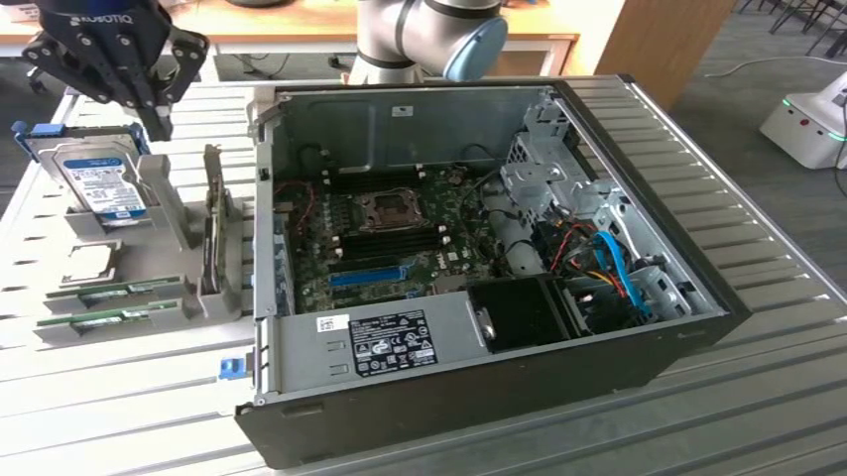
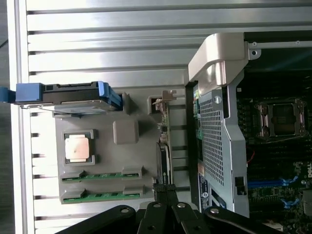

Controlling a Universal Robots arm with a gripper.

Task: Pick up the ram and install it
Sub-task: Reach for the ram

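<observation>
Hovering with my fingers (image 1: 155, 121) (image 2: 165, 191) pinched together on nothing, I am hanging above the grey holder (image 1: 90, 333) (image 2: 126, 132); two ram sticks (image 1: 113, 292) (image 2: 103, 175) are lying in it, below and apart from them.

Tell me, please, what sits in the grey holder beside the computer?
The holder has a hard drive on edge, a processor chip, a ram stick, a second stick, and an upright card. Their undersides are hidden by the holder.

Arm (image 1: 411, 40) cropped at top edge, ram sticks (image 1: 126, 291) half hidden in holder (image 1: 106, 333)
</observation>
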